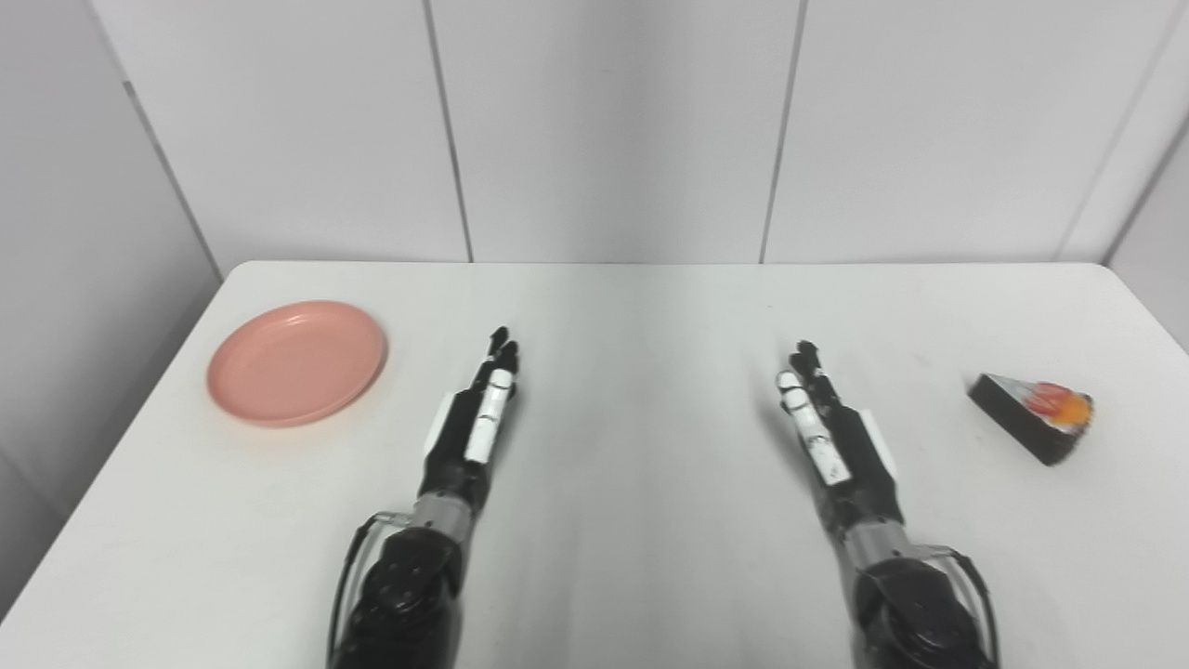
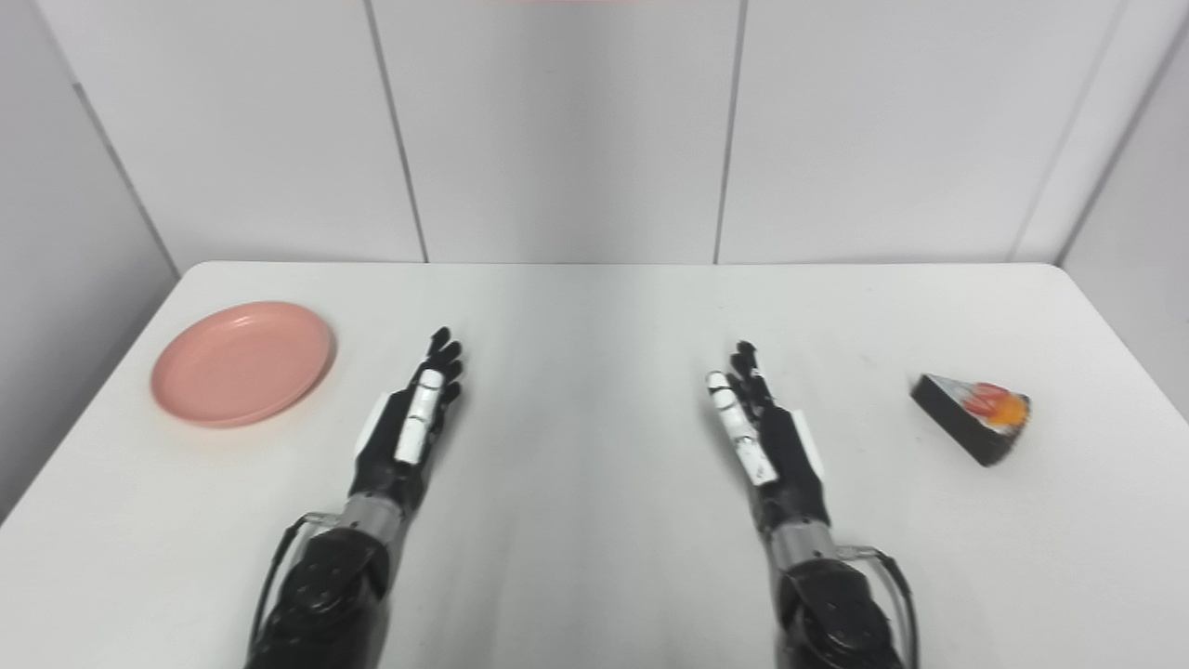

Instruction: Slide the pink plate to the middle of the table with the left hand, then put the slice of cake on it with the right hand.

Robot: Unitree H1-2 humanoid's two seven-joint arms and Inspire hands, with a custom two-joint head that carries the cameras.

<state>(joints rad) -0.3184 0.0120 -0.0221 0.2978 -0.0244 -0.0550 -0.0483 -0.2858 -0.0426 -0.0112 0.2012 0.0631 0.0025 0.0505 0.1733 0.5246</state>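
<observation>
- The left hand point(image 1: 474, 418) lies low over the white table point(image 1: 632, 520), fingers straight, held close together and pointing away from the robot; it has hold of nothing.
- The right hand point(image 1: 827, 423) is posed the same way, fingers extended and empty.
- The pink plate point(image 1: 296, 361) sits well to the outer side of the left fingertips, near the table's left edge, and is not yet in the middle.
- The slice of cake point(image 1: 1033, 414) rests on the table well to the outer side of the right fingertips, with a red and orange topping at its wide end.
- Risk 1: the plate is shallow with a low rim, so fingers pressing on the near rim would likely tip it rather than slide it. Hooking the far-left rim and drawing it inward looks safer.
- Risk 2: a push aimed off-centre could spin the plate, or nudge it toward the nearby left edge.
- Risk 3: if the plate stops short of the middle, the right hand would have to reach further across with the cake.
- Risk 4: the wedge is narrow at 1 end; fingers closing there could slip off, and squeezing near the topping might crush or smear it.
</observation>
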